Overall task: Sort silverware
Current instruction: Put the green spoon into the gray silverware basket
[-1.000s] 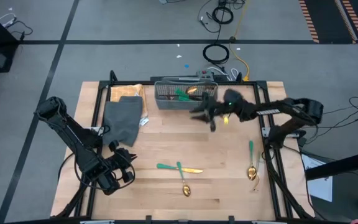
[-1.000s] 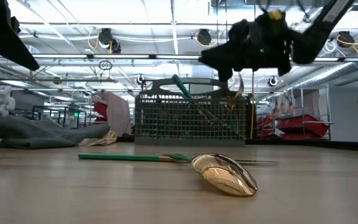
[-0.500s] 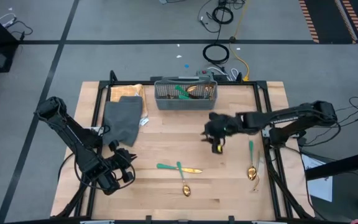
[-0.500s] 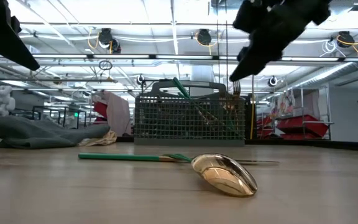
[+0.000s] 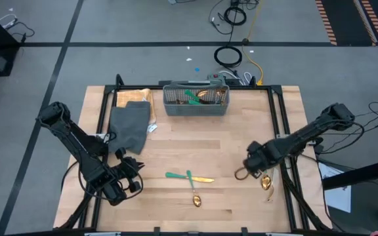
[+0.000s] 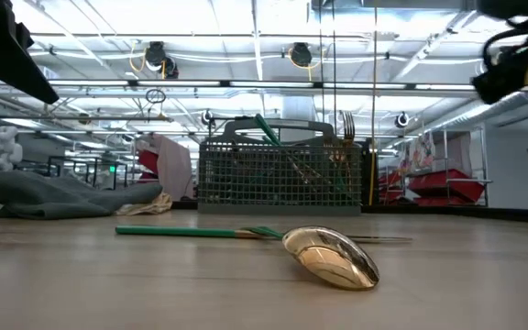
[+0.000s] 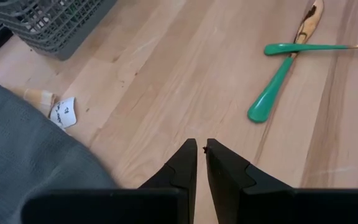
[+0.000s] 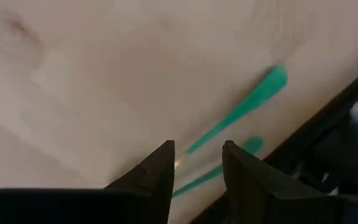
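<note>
The silverware has gold heads and green handles. A crossed knife [image 5: 189, 177] and spoon [image 5: 195, 200] lie flat on the wood at the near middle, and the spoon [image 6: 333, 257] fills the low view. More pieces stand in the grey mesh basket [image 5: 195, 99] at the far edge. A gold spoon head [image 5: 266, 182] lies at the near right. My right gripper [image 5: 249, 167] hangs open beside it, pointing down, above two green handles [image 8: 241, 106], touching nothing. My left gripper [image 7: 201, 149] hovers shut at the near left, with nothing between its fingers.
A grey folded cloth [image 5: 131, 124] lies at the far left with paper scraps [image 7: 61, 112] beside it. Black rails [image 5: 284, 131] border the wooden table. Bare wood spreads between the basket and the crossed pieces.
My right gripper has swung from just in front of the basket toward the table's near right corner, tipping over until it points down at the wood. Its fingers stand over the green handles there. The silverware and the cloth lie as before.
</note>
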Available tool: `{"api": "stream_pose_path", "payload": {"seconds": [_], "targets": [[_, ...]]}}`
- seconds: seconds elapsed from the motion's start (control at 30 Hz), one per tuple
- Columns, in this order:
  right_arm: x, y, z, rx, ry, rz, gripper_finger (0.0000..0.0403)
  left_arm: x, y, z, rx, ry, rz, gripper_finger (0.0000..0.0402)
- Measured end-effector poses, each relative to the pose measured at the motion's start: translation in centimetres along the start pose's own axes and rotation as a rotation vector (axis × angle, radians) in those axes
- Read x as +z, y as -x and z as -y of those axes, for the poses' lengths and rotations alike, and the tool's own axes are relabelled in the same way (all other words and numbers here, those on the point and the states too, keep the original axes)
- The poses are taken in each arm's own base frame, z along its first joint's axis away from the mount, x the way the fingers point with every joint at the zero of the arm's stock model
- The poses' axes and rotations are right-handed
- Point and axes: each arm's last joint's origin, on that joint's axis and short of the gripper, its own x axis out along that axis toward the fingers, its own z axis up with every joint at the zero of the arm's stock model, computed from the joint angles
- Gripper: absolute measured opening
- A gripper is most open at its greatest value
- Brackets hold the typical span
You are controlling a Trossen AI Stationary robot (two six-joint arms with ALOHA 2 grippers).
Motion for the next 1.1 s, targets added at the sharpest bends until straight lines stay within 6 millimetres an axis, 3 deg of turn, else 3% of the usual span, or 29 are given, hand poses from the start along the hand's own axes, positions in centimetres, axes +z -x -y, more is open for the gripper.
{"api": "stream_pose_path", "payload": {"seconds": [0.17, 0.43, 1.0, 1.1], "targets": [[-1.6, 0.1, -0.5, 0.017, -0.094, 0.015, 0.0129, 0.0, 0.0, 0.0, 0.001, -0.026, 0.000, 0.0044], [-2.7, -0.6, 0.0, -0.042, -0.245, 0.020, 0.0174, 0.0, 0.0, 0.0, 0.000, -0.027, 0.000, 0.0044], [-2.7, -7.1, 0.9, 0.054, -0.356, -0.032, 0.0183, 0.0, 0.0, 0.0, -0.002, -0.025, 0.001, 0.0044], [-2.7, -7.7, 1.0, 0.073, -0.374, -0.047, 0.0168, 0.0, 0.0, 0.0, 0.000, -0.027, 0.002, 0.0044]]}}
